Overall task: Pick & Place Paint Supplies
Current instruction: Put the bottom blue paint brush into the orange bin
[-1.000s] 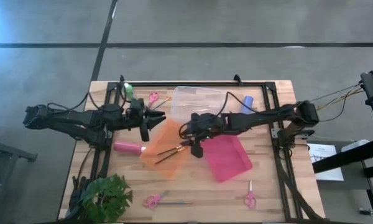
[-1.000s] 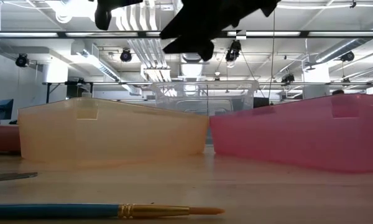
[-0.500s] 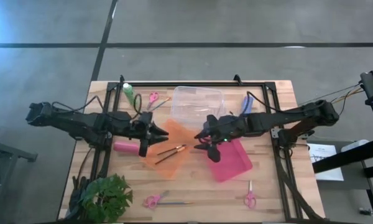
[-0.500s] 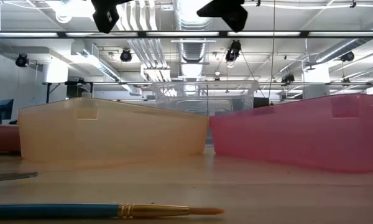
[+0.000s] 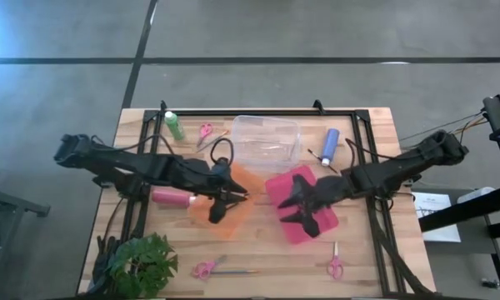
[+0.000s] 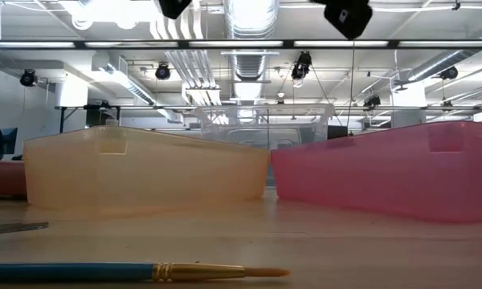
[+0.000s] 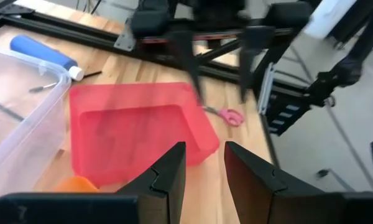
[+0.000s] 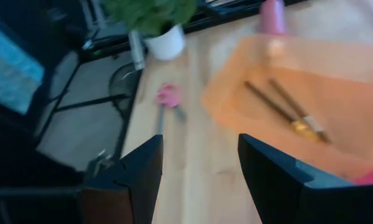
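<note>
Both arms reach in over the middle of the surface [image 5: 362,125], one from each side.

Left gripper [image 5: 227,200]: hangs above the orange bin [image 5: 242,208], fingers [image 7: 168,177] parted by a narrow gap, nothing between them. Its wrist camera looks across at the pink bin [image 7: 137,127] and the other arm beyond.

Right gripper [image 5: 296,204]: over the pink bin [image 5: 317,221], fingers [image 8: 143,171] set wider, also empty. Its wrist view takes in the orange bin [image 8: 286,106] with two brushes [image 8: 286,112] lying loose on its floor, so that bin seems to be the one for brushes.

Supplies not yet put away:
- green bottle [image 5: 174,125], lying near the far left corner;
- pink-red bottle [image 5: 171,197], on its side just beside the orange bin, on the left-arm side;
- blue bottle [image 5: 330,142], near the far edge, beside the clear tub [image 5: 267,137];
- blue-handled brush [image 6: 136,272], along the near edge.

The pink bin looks empty, though the gripper above hides part of it. Likely it is meant for the bottles.

Bystanders: pink scissors [image 5: 334,265] near the near right corner, potted plant [image 5: 142,262] at the near left corner.

Judgement: roughly early to midway; each arm is poised over its own bin with fingers free for the next pick.
</note>
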Available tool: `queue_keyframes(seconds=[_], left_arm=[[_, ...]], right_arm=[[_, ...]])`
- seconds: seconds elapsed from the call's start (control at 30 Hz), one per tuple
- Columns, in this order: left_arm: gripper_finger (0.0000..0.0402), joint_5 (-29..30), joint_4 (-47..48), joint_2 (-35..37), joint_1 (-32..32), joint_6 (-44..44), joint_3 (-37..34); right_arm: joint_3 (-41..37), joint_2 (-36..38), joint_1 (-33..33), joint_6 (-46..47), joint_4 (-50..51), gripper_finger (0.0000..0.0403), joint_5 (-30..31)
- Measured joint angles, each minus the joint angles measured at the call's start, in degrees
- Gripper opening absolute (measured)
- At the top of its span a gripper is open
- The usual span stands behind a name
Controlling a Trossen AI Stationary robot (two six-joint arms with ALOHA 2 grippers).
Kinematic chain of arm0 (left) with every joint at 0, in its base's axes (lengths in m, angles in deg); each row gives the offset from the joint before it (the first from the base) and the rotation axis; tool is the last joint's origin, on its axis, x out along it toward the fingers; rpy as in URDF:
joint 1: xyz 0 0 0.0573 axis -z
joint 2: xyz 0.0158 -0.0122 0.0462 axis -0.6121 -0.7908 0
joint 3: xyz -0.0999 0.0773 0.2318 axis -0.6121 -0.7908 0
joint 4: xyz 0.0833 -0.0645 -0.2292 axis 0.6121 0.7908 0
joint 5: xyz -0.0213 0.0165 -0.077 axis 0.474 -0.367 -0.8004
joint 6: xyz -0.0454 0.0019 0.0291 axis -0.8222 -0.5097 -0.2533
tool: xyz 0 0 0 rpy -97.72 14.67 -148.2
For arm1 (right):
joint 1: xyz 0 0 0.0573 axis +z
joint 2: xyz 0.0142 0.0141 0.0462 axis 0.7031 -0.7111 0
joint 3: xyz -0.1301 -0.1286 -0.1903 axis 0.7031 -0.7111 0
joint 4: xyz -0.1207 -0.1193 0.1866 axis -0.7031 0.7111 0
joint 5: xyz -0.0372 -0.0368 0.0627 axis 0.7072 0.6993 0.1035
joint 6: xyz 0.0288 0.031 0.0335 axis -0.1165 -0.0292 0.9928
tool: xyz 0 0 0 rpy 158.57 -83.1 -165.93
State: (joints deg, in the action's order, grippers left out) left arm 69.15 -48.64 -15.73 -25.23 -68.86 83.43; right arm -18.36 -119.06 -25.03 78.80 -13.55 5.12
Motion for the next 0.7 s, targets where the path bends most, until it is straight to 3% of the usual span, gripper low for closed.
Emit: queue_keyframes(seconds=[0.33, 0.7], left_arm=[[0.0120, 3.8, 4.8, 3.0, 0.0, -2.0, 0.7], [0.0120, 3.8, 12.4, 6.7, 0.6, -1.9, 0.6]], right_arm=[[1.1, -7.0, 10.9, -1.8, -6.4, 0.0203, -0.2], [15.6, -28.1, 13.5, -0.7, -8.4, 0.0203, 2.9]])
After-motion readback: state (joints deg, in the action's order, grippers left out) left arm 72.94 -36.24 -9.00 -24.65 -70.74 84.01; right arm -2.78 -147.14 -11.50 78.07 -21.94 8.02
